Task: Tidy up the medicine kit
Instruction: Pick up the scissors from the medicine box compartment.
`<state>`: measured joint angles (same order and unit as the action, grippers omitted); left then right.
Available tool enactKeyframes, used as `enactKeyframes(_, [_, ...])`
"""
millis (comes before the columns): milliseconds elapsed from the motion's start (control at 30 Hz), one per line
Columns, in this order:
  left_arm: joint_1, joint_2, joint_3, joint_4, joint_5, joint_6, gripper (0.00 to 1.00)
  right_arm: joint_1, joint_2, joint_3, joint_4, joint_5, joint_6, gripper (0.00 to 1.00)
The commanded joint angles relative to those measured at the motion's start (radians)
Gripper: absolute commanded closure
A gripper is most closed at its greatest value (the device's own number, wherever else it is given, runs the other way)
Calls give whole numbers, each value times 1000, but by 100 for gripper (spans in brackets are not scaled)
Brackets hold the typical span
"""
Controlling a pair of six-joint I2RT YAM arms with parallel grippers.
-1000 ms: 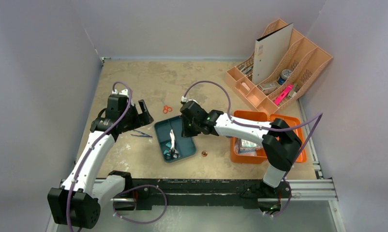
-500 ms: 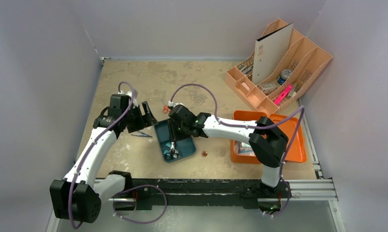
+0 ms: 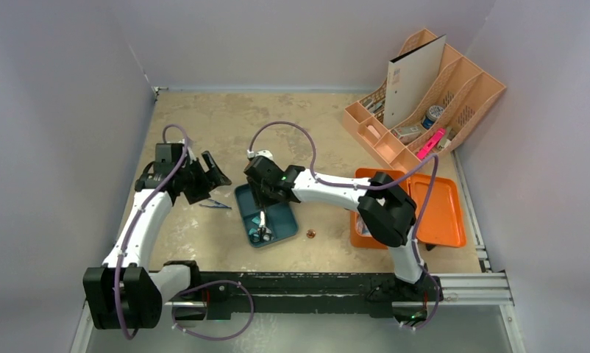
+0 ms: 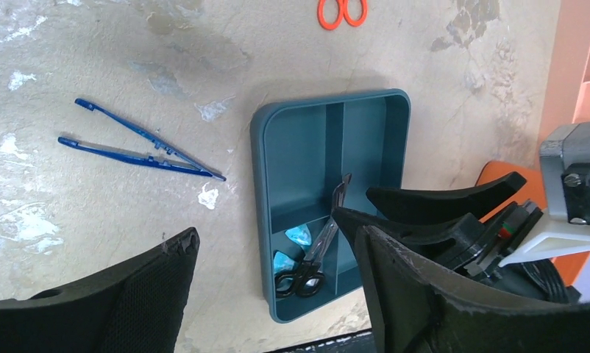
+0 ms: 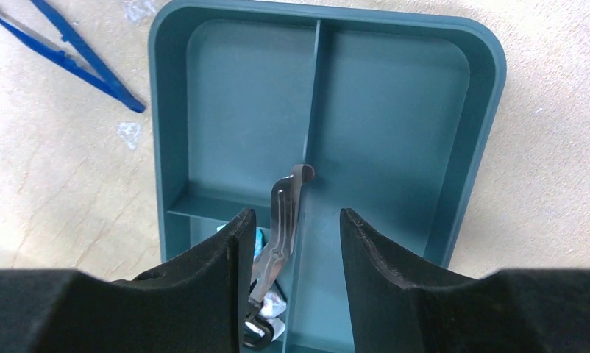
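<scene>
While the top view looks down, the bright orange rectangular plastic medicine kit (image 3: pixel 445 209) lies open at the frame's lower right, to the right of the dark teal shallow divided tray (image 3: pixel 283 220).

Left wrist view: the left gripper (image 4: pixel 277 235) has its fingers wide apart, holding nothing; thin blue plastic tweezers (image 4: pixel 141 143) lie at upper left.

Right wrist view: the right gripper (image 5: pixel 296 217) has its fingers apart, straddling the grey metal scissors (image 5: pixel 283 209) in the tray.

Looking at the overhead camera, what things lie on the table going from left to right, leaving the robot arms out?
blue tweezers → teal tray → small copper ring → orange medicine case. The peach organizer sits behind the case and overlaps it, so it is left out.
</scene>
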<state>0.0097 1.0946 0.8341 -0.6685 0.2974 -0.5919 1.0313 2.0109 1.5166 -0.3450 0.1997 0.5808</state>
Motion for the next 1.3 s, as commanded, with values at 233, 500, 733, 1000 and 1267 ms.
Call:
enactKeyframes(233, [81, 69, -34, 75, 186, -19, 32, 7, 63, 90, -51, 32, -65, 52])
enactKeyframes(500, [81, 96, -52, 94, 206, -13, 36, 8, 97, 136, -102, 51, -94, 63])
enactKeyframes(733, [81, 106, -68, 106, 210, -8, 40, 8, 78, 119, -107, 55, -93, 75])
enactKeyframes(1000, [81, 115, -63, 98, 218, 0, 41, 9, 70, 112, -125, 50, -87, 81])
enactKeyframes(1267, [81, 150, -63, 109, 251, -9, 45, 7, 17, 77, -100, -35, -76, 84])
